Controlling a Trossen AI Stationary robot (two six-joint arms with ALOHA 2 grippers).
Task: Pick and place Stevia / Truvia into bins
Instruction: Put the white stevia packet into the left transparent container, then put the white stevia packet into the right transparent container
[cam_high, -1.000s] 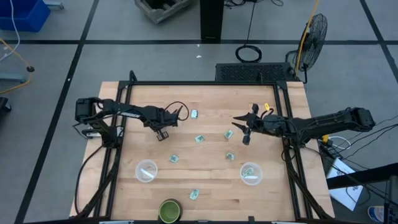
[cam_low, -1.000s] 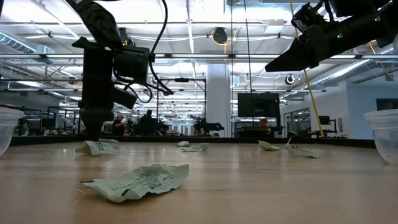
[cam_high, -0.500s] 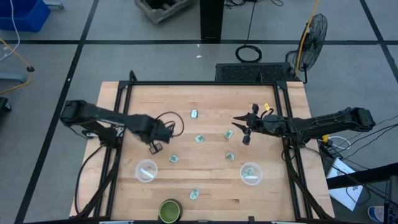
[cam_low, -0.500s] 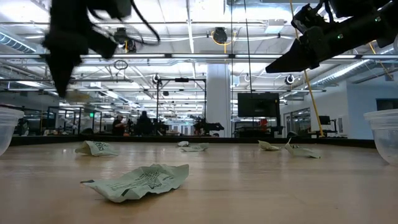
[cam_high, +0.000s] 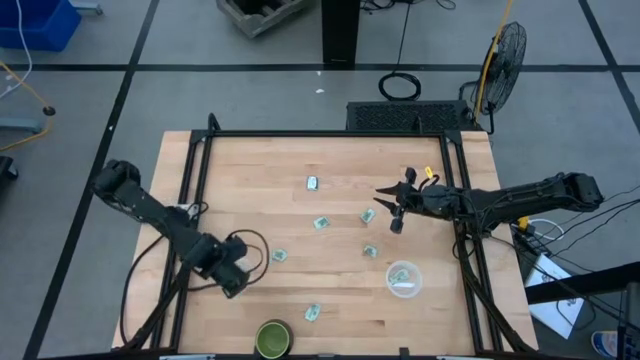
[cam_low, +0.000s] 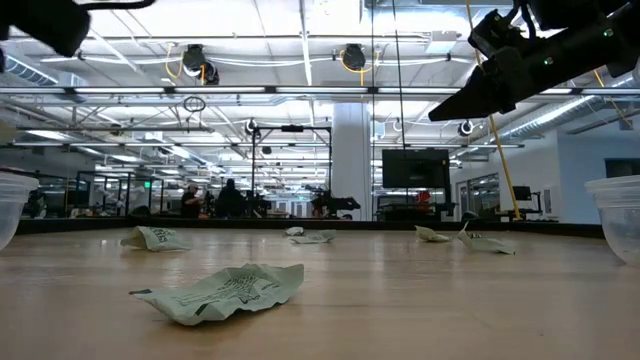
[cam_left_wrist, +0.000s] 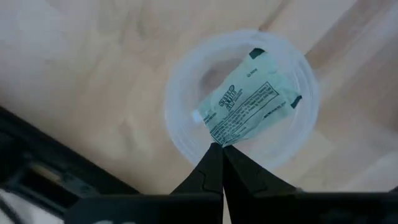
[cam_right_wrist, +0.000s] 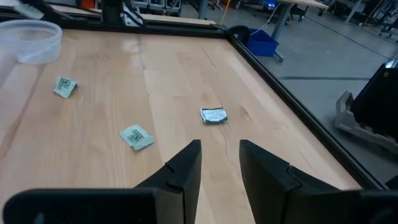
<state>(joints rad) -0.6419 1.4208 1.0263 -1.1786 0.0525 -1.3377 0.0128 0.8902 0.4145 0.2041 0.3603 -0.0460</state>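
My left gripper (cam_high: 229, 272) hovers over the table's near-left part, shut on a pale green Stevia packet (cam_left_wrist: 249, 102). It is directly above the left clear cup (cam_left_wrist: 180, 87), which it hides in the high view. The right clear cup (cam_high: 403, 278) stands near-right with something pale inside. Several loose packets lie flat on the wood, among them one far out (cam_high: 313, 183), one mid-table (cam_high: 322, 223) and one near the front (cam_high: 313, 313). My right gripper (cam_high: 389, 208) is open, held above the table's right-centre beside a packet (cam_high: 367, 215), touching nothing. My left gripper pinches the packet at one edge (cam_left_wrist: 219, 138) between its two fingertips, coming from above and pointing down. The packet hangs below the fingers, lifted clear, over the mouth of the left cup. Whether it touches the cup's bottom I cannot tell.
A dark green round container (cam_high: 272, 338) sits at the near edge. Black rails (cam_high: 190, 200) run along the table's left, far and right sides. A crumpled packet (cam_low: 222, 291) lies close to the low camera. Bare wood lies between the cups.
My left gripper rose from the table's left-centre with the packet, then swung toward the near-left corner and now stands over the left cup. My right arm kept still.
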